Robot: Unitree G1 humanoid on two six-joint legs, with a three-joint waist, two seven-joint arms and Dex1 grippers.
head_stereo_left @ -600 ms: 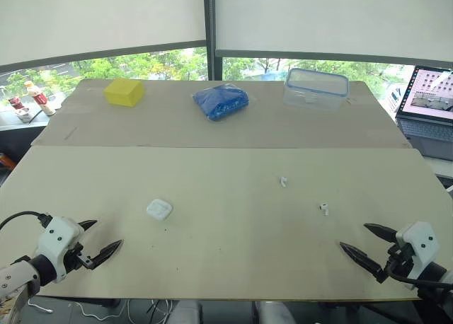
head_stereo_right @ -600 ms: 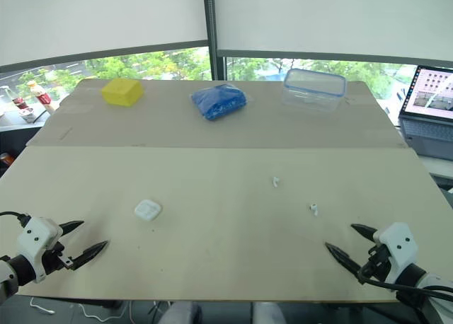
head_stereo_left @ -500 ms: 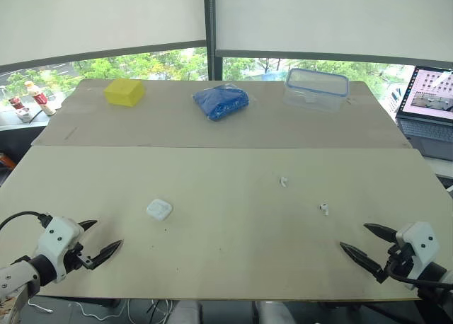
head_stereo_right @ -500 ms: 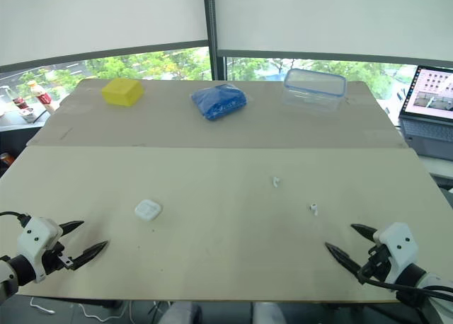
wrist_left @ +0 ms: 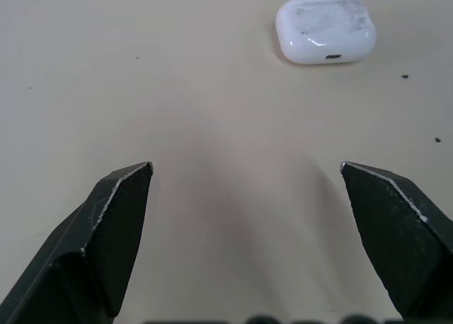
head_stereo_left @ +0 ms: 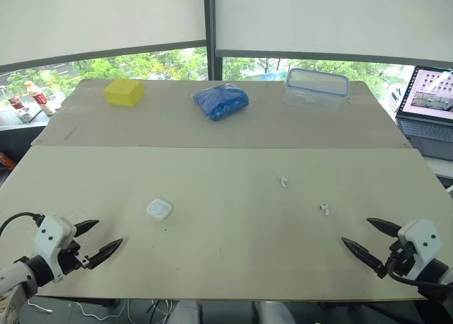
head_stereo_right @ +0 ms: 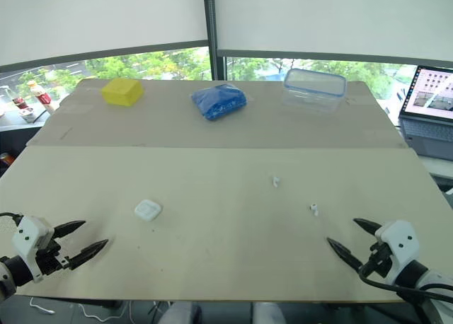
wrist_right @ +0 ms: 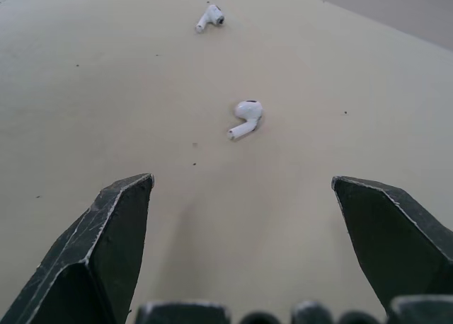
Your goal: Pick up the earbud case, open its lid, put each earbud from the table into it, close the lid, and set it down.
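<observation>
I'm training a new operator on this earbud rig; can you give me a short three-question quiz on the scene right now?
1. True or false: the small white rounded earbud case lies on the beige table with its lid closed.
2. Multiple choice: which is nearer the two white earbuds? A. left pincer B. right pincer C. both equally
3. Fill in: along the far edge, the blue crinkled bag lies between the yellow block and the clear plastic ____.
Key: 1 true; 2 B; 3 container.
</observation>
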